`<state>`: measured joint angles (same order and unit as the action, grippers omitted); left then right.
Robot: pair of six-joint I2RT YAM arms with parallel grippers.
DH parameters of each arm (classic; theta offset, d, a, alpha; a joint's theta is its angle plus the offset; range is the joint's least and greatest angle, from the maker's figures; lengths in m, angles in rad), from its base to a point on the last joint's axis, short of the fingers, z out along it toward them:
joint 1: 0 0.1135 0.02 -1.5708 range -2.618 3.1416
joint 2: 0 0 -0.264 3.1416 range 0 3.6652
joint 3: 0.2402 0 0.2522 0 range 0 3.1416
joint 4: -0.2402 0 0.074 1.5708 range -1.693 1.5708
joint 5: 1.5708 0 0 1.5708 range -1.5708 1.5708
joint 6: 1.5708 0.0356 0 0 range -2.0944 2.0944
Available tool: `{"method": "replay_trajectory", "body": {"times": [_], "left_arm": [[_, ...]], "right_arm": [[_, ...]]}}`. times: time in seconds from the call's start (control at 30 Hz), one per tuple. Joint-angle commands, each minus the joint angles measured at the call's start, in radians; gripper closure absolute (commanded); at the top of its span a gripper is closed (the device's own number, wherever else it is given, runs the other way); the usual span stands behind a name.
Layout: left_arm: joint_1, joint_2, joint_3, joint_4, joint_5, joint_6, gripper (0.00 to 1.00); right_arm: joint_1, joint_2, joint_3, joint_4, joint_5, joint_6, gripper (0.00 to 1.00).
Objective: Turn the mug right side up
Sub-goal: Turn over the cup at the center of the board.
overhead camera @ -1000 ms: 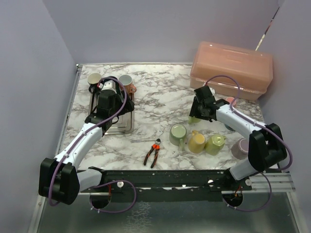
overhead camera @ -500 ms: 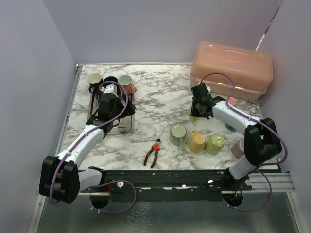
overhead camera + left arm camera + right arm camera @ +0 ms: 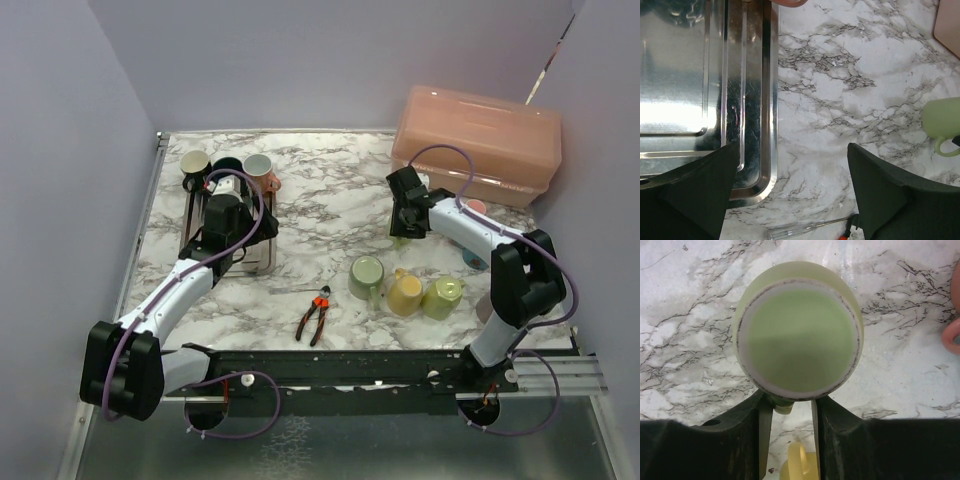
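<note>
On the left, the left gripper (image 3: 792, 170) hung over the near right corner of the metal tray (image 3: 767, 100). Its fingers were spread wide, with tray rim, marble and a screwdriver between them. Nearer the middle of the table lay the pliers (image 3: 315, 318).

Right of centre stood the mug (image 3: 799, 330), pale green, on the marble. It was nearer than the pink box (image 3: 480, 140) and farther than a cluster of three other mugs (image 3: 405, 292). It sat mouth down, its unglazed foot ring facing up at the wrist camera, so its long axis ran vertical. Its handle (image 3: 781, 406) pointed back toward the palm of the right gripper (image 3: 791, 401).

That gripper's fingers were drawn in to a narrow gap on either side of the handle. A sliver of marble showed on one side, so whether they actually pinched it could not be told.

The mug looked like glazed ceramic: rigid, probably slick on the walls, heavy enough to swing from a handle grip, and likely to chip if dropped. The handle seemed the sensible hold, since it would stop the mug twisting while it was rolled over. The glossy body looked too wide and slippery to pinch securely.
</note>
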<state>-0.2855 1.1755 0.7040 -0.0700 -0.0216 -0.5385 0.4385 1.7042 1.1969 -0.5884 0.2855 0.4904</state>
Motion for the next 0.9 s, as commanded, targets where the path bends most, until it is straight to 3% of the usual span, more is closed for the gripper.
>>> {"method": "replay_trajectory", "body": {"times": [0.0,0.2,0.5,0.73,0.87], "left_arm": [[0.0,-0.013,-0.023,0.014,-0.004,-0.004,0.1],[0.001,-0.009,-0.022,0.015,-0.012,-0.003,0.1],[0.001,-0.002,-0.021,0.015,-0.011,-0.002,0.1],[0.001,0.016,-0.011,0.015,0.021,0.003,0.1],[0.0,0.013,-0.007,0.014,0.043,0.003,0.07]], "right_arm": [[0.003,0.028,0.04,-0.057,0.071,0.023,0.63],[0.004,0.029,0.055,-0.056,0.094,0.019,0.7],[0.004,0.052,0.073,-0.051,0.104,0.006,0.7],[0.004,0.049,0.075,-0.033,0.105,0.011,0.99],[0.005,0.006,0.07,0.003,0.033,0.023,0.99]]}}
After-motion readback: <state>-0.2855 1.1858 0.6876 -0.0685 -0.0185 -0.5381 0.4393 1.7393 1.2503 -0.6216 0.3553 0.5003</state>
